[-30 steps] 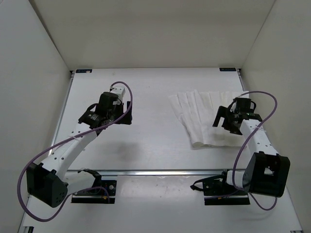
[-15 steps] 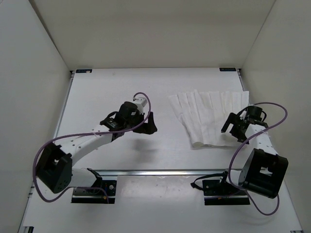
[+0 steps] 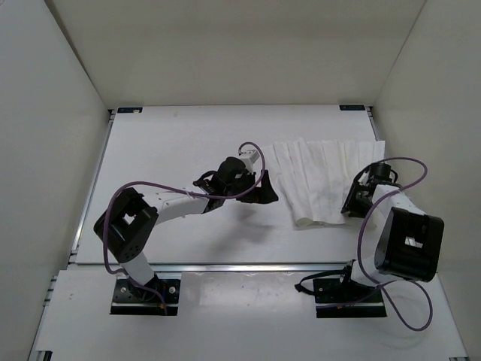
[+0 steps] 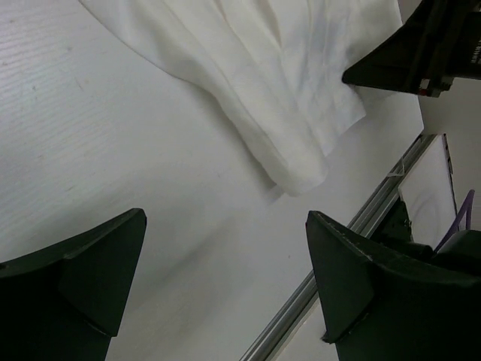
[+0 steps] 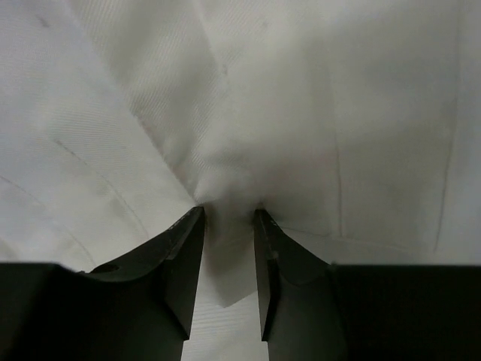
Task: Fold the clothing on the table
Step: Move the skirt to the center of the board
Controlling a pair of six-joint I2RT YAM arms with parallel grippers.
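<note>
Since the right gripper only nips a thin pucker of the clothing, right side of the table, it might slip out on lifting; left gripper is wide open, empty.

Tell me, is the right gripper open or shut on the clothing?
Shut on the clothing: the right gripper pinches a bunched ridge of the fabric between its fingertips.
</note>
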